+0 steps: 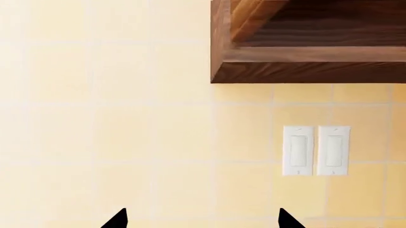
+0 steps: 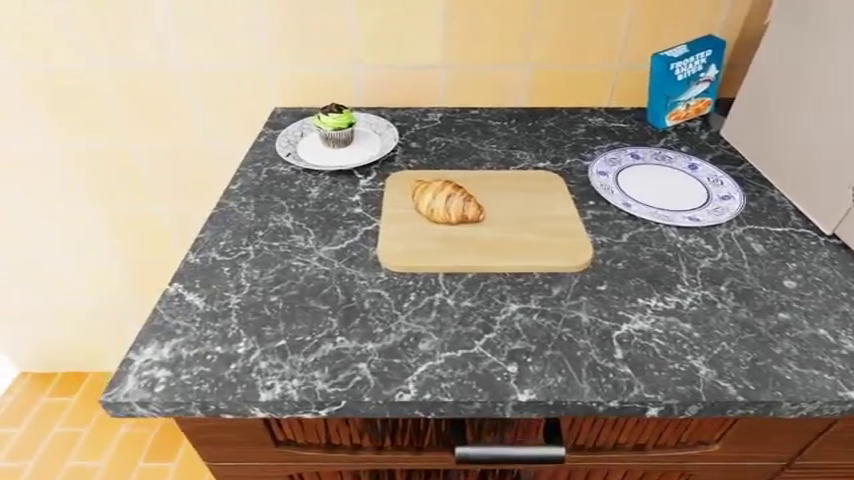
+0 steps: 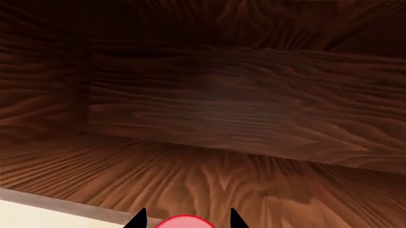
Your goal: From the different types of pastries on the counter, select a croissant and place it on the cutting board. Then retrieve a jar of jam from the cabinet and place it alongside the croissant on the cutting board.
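Observation:
The golden-brown croissant (image 2: 447, 201) lies on the light wooden cutting board (image 2: 521, 240) in the middle of the dark marble counter (image 2: 400, 320). The other pastry, a green-frosted cupcake (image 2: 334, 125), stands on a white plate at the back left. Neither gripper shows in the head view. My right gripper (image 3: 188, 218) is in front of the dark wooden cabinet (image 3: 216, 109), its fingertips narrowed around the red lid of the jar of jam (image 3: 185, 223); only the lid's top shows. My left gripper (image 1: 201, 221) is open and holds nothing, facing the tiled wall below the cabinet's corner (image 1: 304, 66).
A round blue-patterned plate (image 2: 666, 186) sits right of the board, with a blue cereal box (image 2: 686, 82) behind it. A white panel (image 2: 801, 110) stands at the counter's right edge. Two wall switches (image 1: 316, 150) are under the cabinet. A drawer handle (image 2: 509, 454) is below the front edge.

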Robot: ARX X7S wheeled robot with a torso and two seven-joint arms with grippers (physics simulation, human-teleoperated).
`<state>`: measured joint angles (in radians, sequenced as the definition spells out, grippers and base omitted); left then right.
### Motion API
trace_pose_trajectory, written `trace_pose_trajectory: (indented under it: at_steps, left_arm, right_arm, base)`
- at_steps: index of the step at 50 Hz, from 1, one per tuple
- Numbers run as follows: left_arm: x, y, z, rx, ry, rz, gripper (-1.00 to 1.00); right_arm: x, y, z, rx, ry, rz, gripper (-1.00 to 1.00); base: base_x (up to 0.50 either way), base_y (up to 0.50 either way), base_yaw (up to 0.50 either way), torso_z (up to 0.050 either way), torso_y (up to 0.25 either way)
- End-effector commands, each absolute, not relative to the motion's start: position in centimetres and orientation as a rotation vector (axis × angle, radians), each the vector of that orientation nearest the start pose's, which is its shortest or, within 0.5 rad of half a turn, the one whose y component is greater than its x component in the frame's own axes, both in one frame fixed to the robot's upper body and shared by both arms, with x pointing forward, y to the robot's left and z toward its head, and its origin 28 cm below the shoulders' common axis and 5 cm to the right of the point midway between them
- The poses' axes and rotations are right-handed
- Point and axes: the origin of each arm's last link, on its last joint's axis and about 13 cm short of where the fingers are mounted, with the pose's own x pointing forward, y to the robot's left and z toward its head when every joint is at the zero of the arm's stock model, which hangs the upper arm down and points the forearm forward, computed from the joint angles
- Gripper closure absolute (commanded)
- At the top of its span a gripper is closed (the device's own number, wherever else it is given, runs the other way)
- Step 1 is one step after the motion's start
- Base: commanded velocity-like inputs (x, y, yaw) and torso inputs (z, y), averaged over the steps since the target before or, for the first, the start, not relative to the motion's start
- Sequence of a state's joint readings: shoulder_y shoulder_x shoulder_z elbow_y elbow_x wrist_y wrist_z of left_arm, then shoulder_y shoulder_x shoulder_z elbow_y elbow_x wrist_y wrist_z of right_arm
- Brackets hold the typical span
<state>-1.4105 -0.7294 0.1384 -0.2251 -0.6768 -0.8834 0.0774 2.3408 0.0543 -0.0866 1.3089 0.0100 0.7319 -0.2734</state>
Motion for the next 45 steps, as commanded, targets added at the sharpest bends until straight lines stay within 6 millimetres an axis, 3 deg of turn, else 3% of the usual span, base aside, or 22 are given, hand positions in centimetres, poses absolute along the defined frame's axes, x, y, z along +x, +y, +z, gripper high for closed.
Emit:
trace_pose_trajectory:
  at_steps: [1,20,30,42,45]
  left_arm:
    - [31.5,36.6,37.6,0.022,-0.26,-0.065,-1.0]
    - [31.4,36.3,37.7,0.017,-0.264,-0.073,-1.0]
    - [30.3,36.5,37.7,-0.012,-0.277,-0.065,-1.0]
    - [30.4,36.3,37.1,-0.016,-0.267,-0.077,-1.0]
    - [30.3,36.3,37.2,-0.015,-0.267,-0.079,-1.0]
  right_arm:
    - [31.9,-12.2,55.6,-0.072,-0.292,0.167,1.0]
    - [31.8,-12.2,55.5,-0.07,-0.262,0.176,1.0]
    - [31.6,-12.2,55.1,-0.069,-0.182,0.182,1.0]
    - [31.3,-12.0,54.2,0.019,-0.053,0.202,1.0]
    - [35.2,-14.1,50.0,0.016,-0.041,0.203,1.0]
  base:
    - [0.31,0.07,0.0,0.0,0.0]
    - [0.32,0.07,0.0,0.0,0.001]
    - [0.0,0.0,0.0,0.0,0.001]
    - [0.0,0.0,0.0,0.0,0.0]
    - [0.0,0.0,0.0,0.0,0.0]
